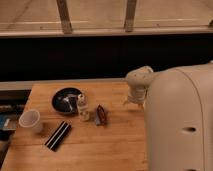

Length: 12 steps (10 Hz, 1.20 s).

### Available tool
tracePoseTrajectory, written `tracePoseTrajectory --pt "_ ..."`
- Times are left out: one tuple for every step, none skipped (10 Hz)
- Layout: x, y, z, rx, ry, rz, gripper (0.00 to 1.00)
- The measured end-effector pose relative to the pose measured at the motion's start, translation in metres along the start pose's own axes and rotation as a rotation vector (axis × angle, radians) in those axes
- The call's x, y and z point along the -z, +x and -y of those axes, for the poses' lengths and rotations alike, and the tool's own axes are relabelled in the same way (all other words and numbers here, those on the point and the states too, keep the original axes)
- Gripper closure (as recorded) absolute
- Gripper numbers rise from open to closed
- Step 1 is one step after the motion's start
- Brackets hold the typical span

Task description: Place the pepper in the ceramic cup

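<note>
Robot lab: fingers (134, 102) over wood tbl (115, 146)

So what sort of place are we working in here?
Likely an indoor break area or test kitchen: a butcher-block table by metal-framed windows, carrying tableware such as the ceramic cup and a black bowl. The gripper hangs above the table, apart from the pepper.

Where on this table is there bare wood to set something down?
Bare wood of the table: the near strip right of the black bar, and the gap between the pepper and the end effector, which hangs over the right side. Crowded: black bowl, small bottle and pepper bunch together; the ceramic cup sits left.
</note>
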Motion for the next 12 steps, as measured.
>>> tracePoseTrajectory --pt "0.000 0.000 0.000 0.000 -0.001 0.001 0.30" --pt "0.000 0.000 0.000 -0.001 -0.001 0.001 0.30" --pt "0.000 0.000 0.000 -0.001 -0.001 0.001 0.30" --pt "0.000 0.000 0.000 0.000 -0.001 0.001 0.30" --pt "0.000 0.000 -0.001 0.000 -0.001 0.001 0.30" --pt "0.001 0.001 -0.003 0.012 -0.005 -0.001 0.30" --pt "0.002 0.005 -0.008 0.032 -0.007 -0.006 0.30" --pt "0.003 0.010 -0.023 0.064 -0.013 -0.005 0.30" --pt "0.005 0.017 -0.041 0.103 -0.018 -0.005 0.30" --pt "0.008 0.029 -0.067 0.156 -0.026 -0.006 0.30" --pt "0.010 0.037 -0.078 0.185 -0.026 -0.008 0.30" --pt "0.015 0.049 -0.091 0.225 -0.029 -0.009 0.30"
